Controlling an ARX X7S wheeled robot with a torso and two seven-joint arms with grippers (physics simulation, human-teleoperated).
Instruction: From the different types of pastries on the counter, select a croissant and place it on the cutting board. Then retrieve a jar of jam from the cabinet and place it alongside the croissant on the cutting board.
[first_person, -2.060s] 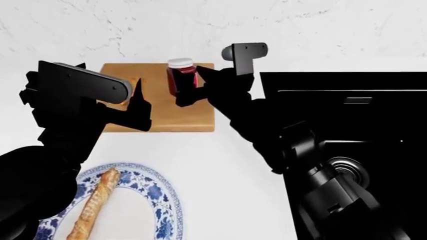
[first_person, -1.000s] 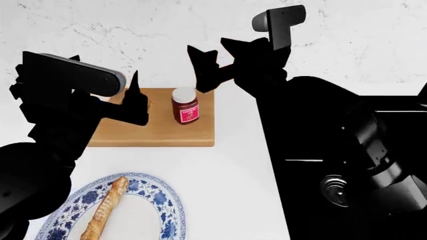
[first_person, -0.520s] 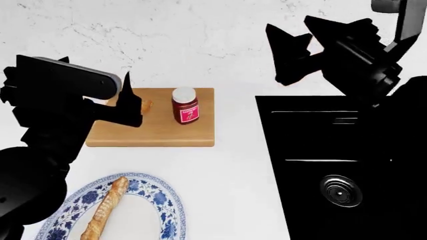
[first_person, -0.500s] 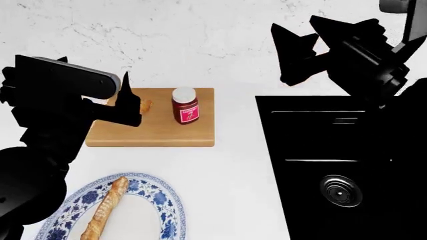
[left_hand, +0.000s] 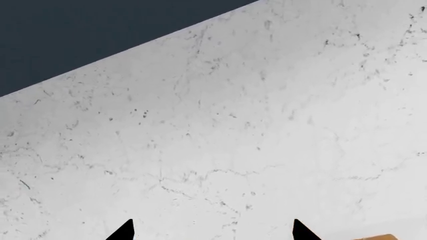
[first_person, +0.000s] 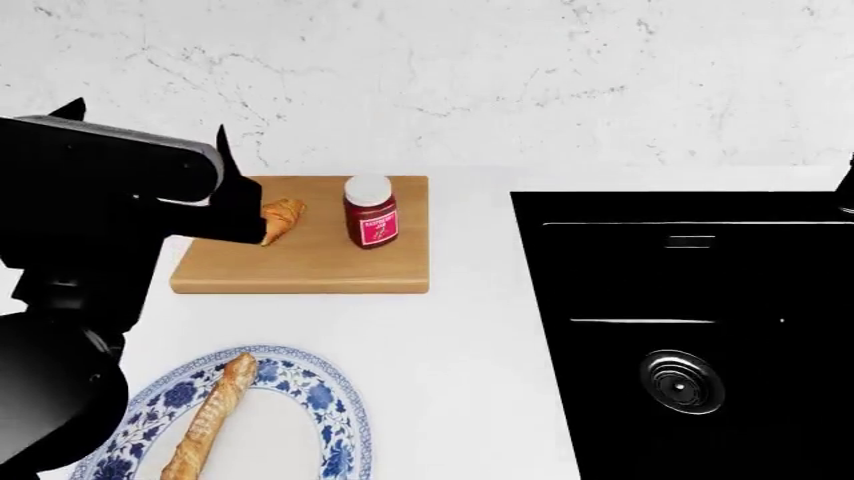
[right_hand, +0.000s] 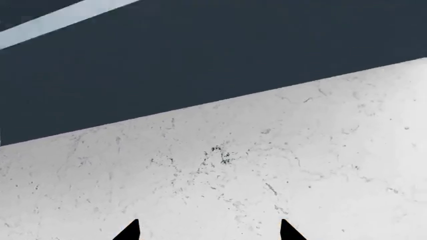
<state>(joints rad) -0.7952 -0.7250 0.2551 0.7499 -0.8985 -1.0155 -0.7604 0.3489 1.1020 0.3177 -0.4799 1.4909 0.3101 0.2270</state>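
The left claw (first_person: 224, 165) hovers at the cutting board's left edge, its two black fingertips spread apart with nothing between them; in the left wrist view those tips (left_hand: 127, 231) frame only pale marbled wall and a sliver of wood. The right claw (right_hand: 207, 231) is out of the head view; its wrist camera shows two separated tips, also empty, aimed at the wall and a dark band above it. Taking the cutting board (first_person: 307, 268) as the landmark: it is a light-brown wooden slab lying on the white table (first_person: 454, 330), close to the back wall. The croissant (first_person: 280, 217) rests on the board's left half, just beside the left claw, its long axis running roughly from the board's back edge toward its front. The jar of jam (first_person: 370, 212) stands upright on the board just right of the croissant, near it but apart, white lid up. Both items appear to sit side by side on the board, so the task looks complete and what seems left is drawing the arms clear. The left arm is nearer both. In front of the board, a baguette (first_person: 207, 415) lies on a blue-patterned plate (first_person: 327, 420); to the board's right is a black sink (first_person: 681, 320).
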